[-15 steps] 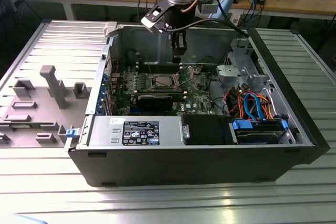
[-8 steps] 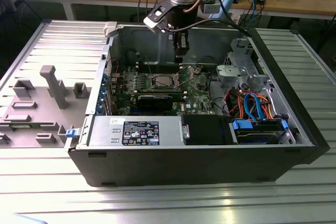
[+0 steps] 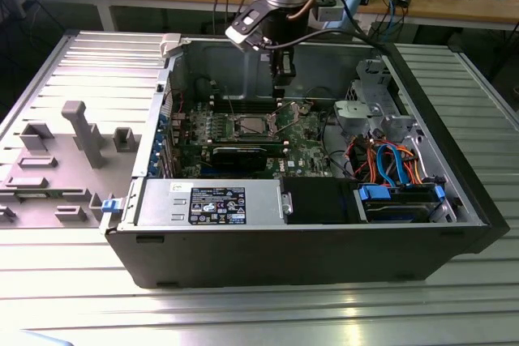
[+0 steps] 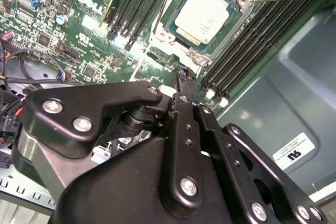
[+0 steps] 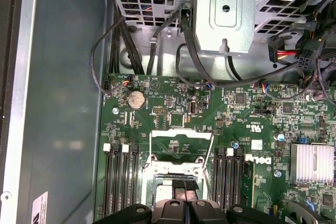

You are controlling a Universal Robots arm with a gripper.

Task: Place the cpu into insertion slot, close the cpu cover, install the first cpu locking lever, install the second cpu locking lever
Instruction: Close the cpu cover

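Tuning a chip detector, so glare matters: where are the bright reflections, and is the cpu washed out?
Second wrist view: glare on the motherboard beside the memory slots; the cpu is evenly lit. Exterior view: the ribbed table shines. First wrist view: faint sheen on the case wall.
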